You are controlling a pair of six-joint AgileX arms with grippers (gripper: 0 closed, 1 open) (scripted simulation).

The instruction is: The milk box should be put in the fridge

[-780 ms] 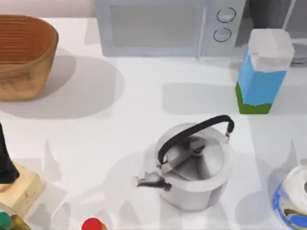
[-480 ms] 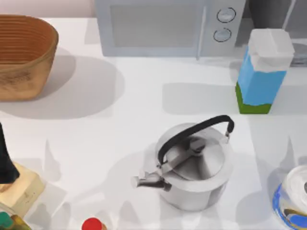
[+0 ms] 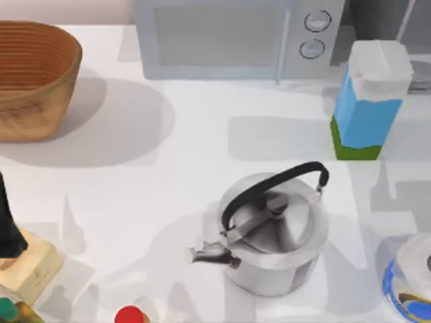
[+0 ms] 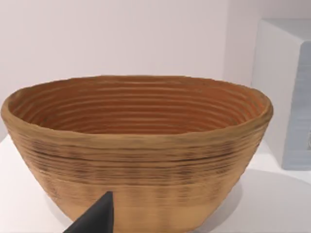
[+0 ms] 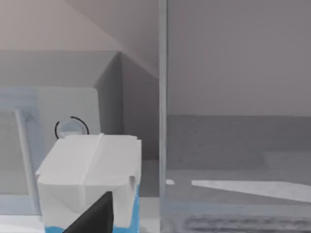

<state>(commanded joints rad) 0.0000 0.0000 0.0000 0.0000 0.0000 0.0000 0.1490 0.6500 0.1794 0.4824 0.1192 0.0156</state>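
The milk box (image 3: 369,101) stands untouched beside the microwave (image 3: 236,37), by the fridge (image 3: 387,17). Only shadows near it have shifted, suggesting the right arm is approaching. Neither gripper is holding anything.

Top view looks down; wrist views face basket (image 4: 138,145) and milk box (image 5: 90,177) closely.

AgileX arms: only small bits of the body visible, all matte black.

Left wrist view: one black finger (image 4: 95,217), wedge-shaped, tapering to a point, flat facets, no screws, cables or markings on the part seen. Right wrist view: matching black finger (image 5: 95,216), same pointed wedge profile, plain surface. Top view: a dark tapered piece of the left arm (image 3: 8,225) at the table's left edge, black, smooth, narrowing upward; no labels or fasteners readable on it.
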